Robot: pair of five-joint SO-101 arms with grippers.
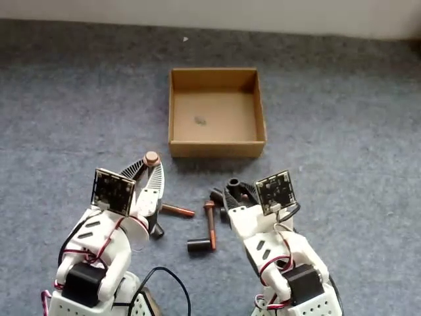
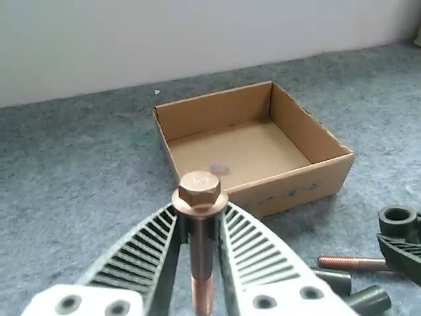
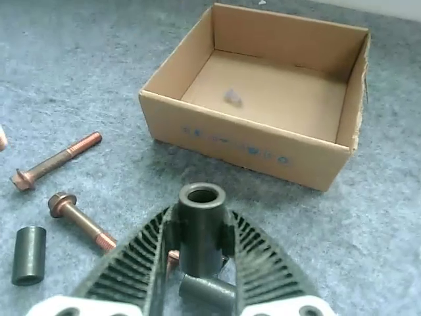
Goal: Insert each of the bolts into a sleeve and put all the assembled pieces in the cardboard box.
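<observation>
Left gripper clamped on bolt, head past fingertips. Right gripper clamped on sleeve, bore exposed, likely to receive bolt. Box at 12 o'clock, awaiting assemblies.

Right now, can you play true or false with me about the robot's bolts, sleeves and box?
1. The left gripper is shut on a copper bolt, head up. True.
2. The right gripper holds a bolt too. False: it is shut on a dark sleeve, its hole facing up.
3. The cardboard box already has finished pieces inside. False: no bolt or sleeve lies in it.
4. Loose bolts lie on the carpet. True.
5. The held bolt is already inside the held sleeve. False: they are apart, each in its own gripper.
</observation>
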